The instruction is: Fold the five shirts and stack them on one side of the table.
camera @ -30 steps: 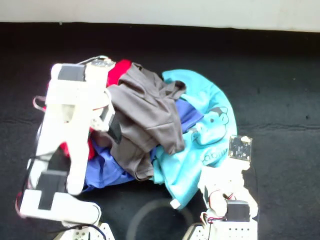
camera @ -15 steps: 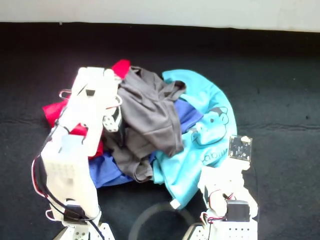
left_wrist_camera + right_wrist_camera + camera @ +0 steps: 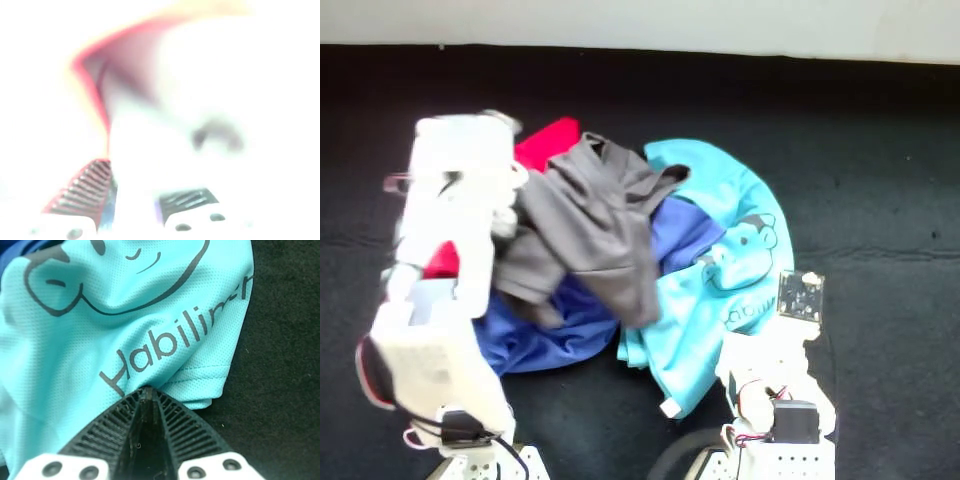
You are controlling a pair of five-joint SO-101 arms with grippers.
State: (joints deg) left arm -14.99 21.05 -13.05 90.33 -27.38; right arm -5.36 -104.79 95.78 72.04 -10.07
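Note:
A heap of shirts lies mid-table: a grey shirt [image 3: 590, 220] on top, a red shirt [image 3: 545, 140] behind it, a blue shirt [image 3: 550, 325] underneath and a cyan printed shirt [image 3: 720, 260] at the right. My left gripper [image 3: 508, 218] hangs over the heap's left side, shut on the grey shirt's left edge, which is stretched toward it. In the left wrist view the left gripper [image 3: 132, 205] is washed out, with red cloth [image 3: 90, 75] behind. My right gripper [image 3: 145, 392] is shut, with nothing in it, just over the cyan shirt's [image 3: 125, 315] hem.
The right arm [image 3: 775, 370] rests low at the table's front edge, right of the heap. Black tabletop [image 3: 880, 200] lies bare to the right and behind the shirts. A pale wall [image 3: 720, 20] runs along the far edge.
The left arm swung left and dragged the grey shirt left with it, uncovering more of the blue shirt. The right arm and cyan shirt stayed still.

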